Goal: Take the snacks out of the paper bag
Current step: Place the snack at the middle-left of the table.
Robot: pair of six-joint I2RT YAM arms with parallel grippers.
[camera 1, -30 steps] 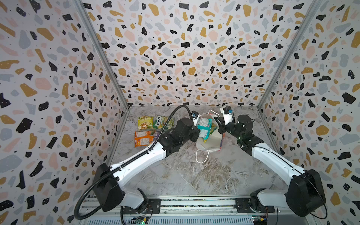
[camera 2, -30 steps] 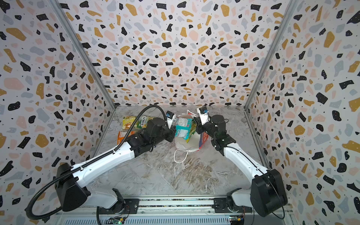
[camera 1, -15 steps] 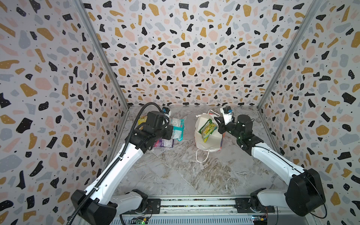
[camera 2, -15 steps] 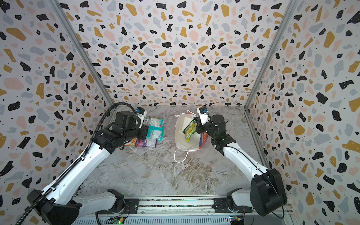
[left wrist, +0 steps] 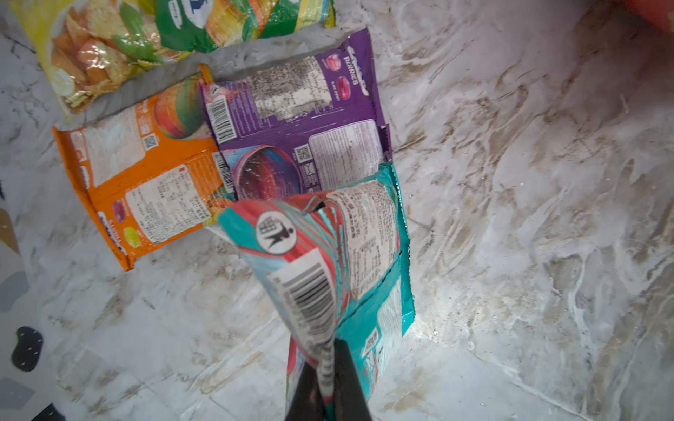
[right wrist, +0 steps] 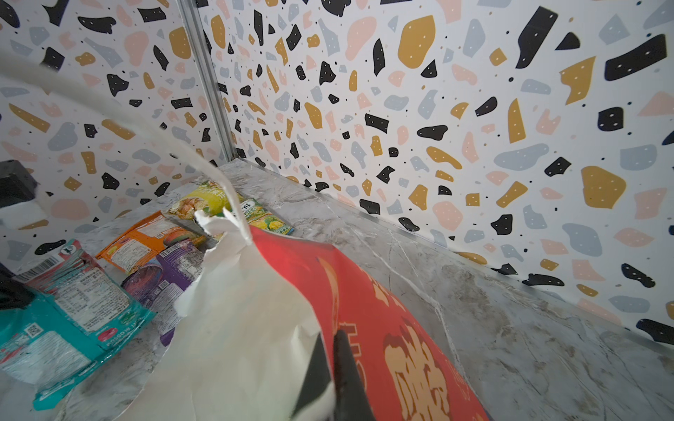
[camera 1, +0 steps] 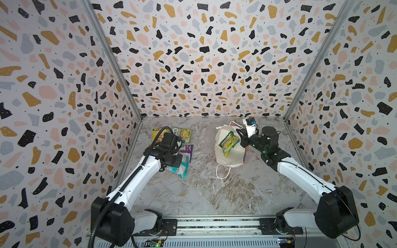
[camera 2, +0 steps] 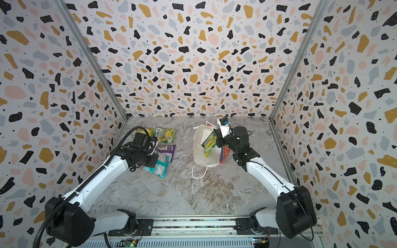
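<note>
Your left gripper (left wrist: pixel 328 359) pinches teal packet (left wrist: pixel 364 255) beside purple packet (left wrist: pixel 310 120), right gripper (right wrist: pixel 330 346) pinches rim of bag (right wrist: pixel 364 284), green packet (camera 1: pixel 229 142) inside.

Teal pkt (left wrist: pixel 368 237) glossy plastic; paper bag (right wrist: pixel 248 328) matt; tabletop (camera 1: pixel 214 193) smooth, marble-look.

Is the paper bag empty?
Not empty: a green packet lies in the open white mouth of the paper bag, in both top views.

We find the red paper bag (camera 1: pixel 227 160) gaping open, a green packet (camera 1: pixel 229 143) jutting from its white mouth. Close together, the yellow packet (camera 1: pixel 156 132), FOX'S packet (camera 1: pixel 183 135), orange packet (left wrist: pixel 146 171) and purple packet (camera 1: pixel 188 150) lie flat. The teal packet (camera 1: pixel 182 169) seems raised at one end.
</note>
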